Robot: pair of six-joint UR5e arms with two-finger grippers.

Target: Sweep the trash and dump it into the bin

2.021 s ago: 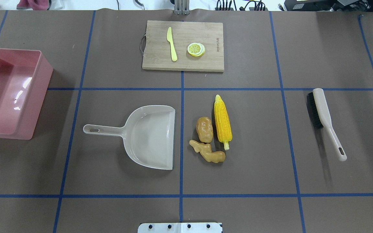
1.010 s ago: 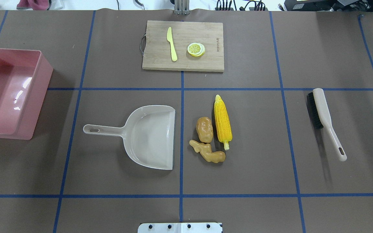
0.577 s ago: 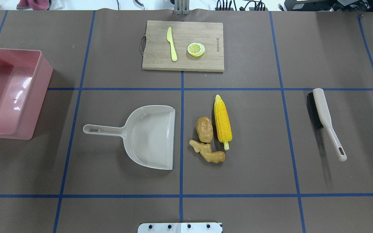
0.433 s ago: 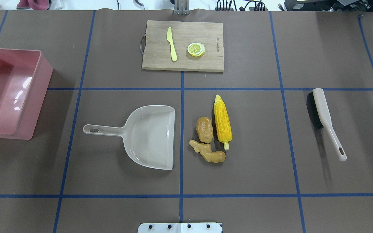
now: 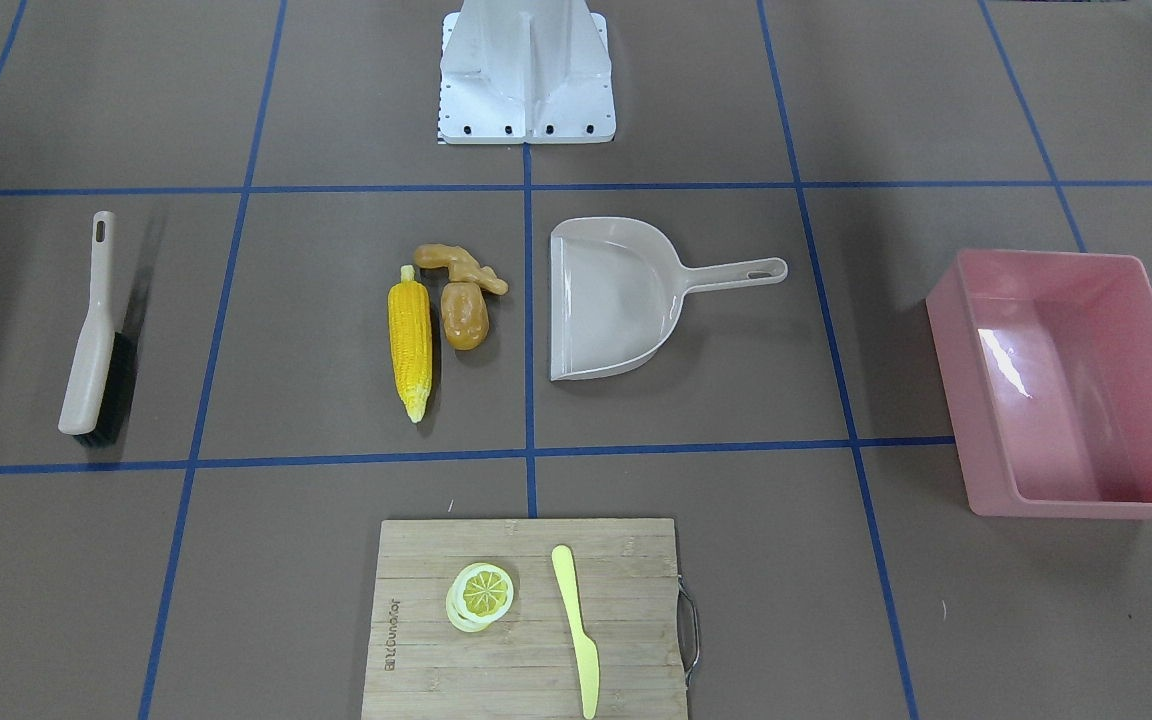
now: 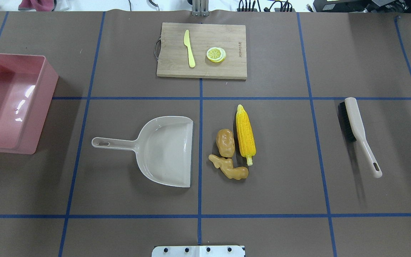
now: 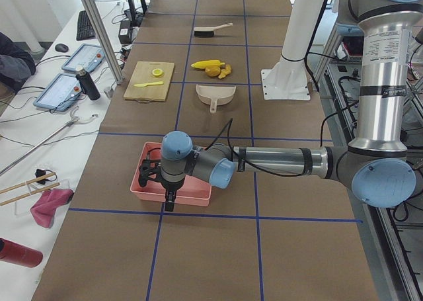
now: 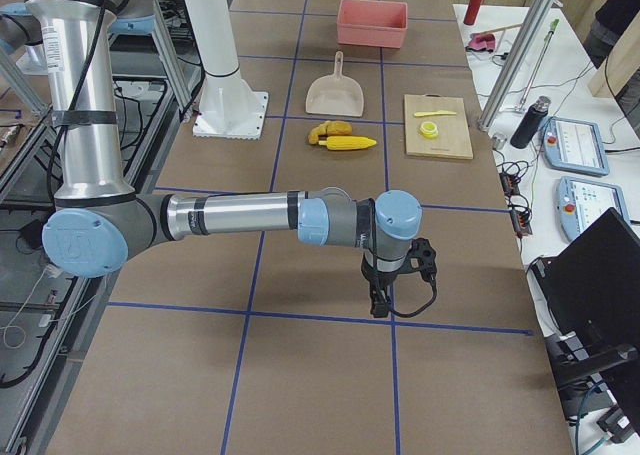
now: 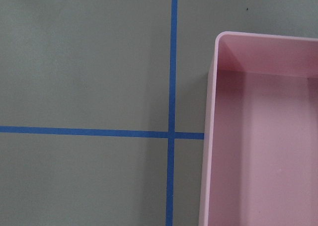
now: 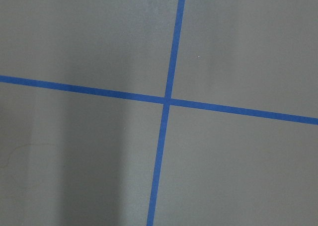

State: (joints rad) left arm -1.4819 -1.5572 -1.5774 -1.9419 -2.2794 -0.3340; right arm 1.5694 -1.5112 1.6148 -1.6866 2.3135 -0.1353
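Observation:
The yellow corn cob (image 6: 245, 134), brown potato (image 6: 225, 142) and tan ginger root (image 6: 229, 167) lie together at the table's middle, just right of the beige dustpan (image 6: 166, 150). The pink bin (image 6: 9, 107) stands empty at the far left; its corner shows in the left wrist view (image 9: 258, 136). My left gripper (image 7: 168, 200) hangs just beyond the bin's outer end, seen only in the exterior left view. My right gripper (image 8: 378, 300) hangs over bare table far right, seen only in the exterior right view. I cannot tell whether either is open or shut.
A brush (image 6: 357, 132) with black bristles lies at the right. A wooden cutting board (image 6: 223, 35) at the far middle carries a yellow-green knife (image 6: 189, 48) and a lemon slice (image 6: 215, 54). The robot's base plate (image 6: 198, 251) sits at the near edge.

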